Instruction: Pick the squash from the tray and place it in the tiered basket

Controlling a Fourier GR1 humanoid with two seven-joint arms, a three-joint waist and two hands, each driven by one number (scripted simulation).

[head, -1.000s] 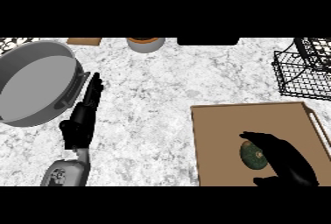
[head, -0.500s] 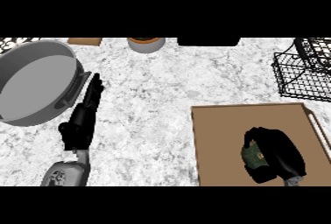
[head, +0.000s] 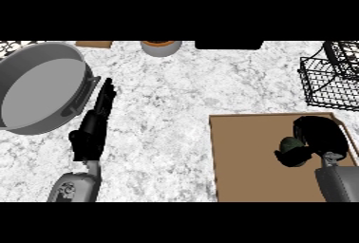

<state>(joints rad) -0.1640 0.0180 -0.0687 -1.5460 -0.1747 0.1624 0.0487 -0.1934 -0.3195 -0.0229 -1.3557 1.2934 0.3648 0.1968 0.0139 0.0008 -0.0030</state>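
Observation:
A dark green squash [head: 289, 144] is held above the brown tray [head: 245, 156] at the lower right. My right hand [head: 319, 137] sits over it with fingers and thumb curled round it, hiding most of it. The black wire tiered basket [head: 333, 76] stands at the right edge, beyond the tray's far side. My left hand [head: 95, 126] rests on the marble counter at the left, fingers straight and pointing away, beside the grey pan.
A large grey round pan [head: 38, 85] with a handle fills the upper left. A small orange-topped pot [head: 161, 46] and a dark object [head: 228, 44] stand at the counter's far edge. Bare marble lies between the tray and my left arm.
My right hand has closed round the squash and shifted to the right and up the tray with it. The left hand has stayed still.

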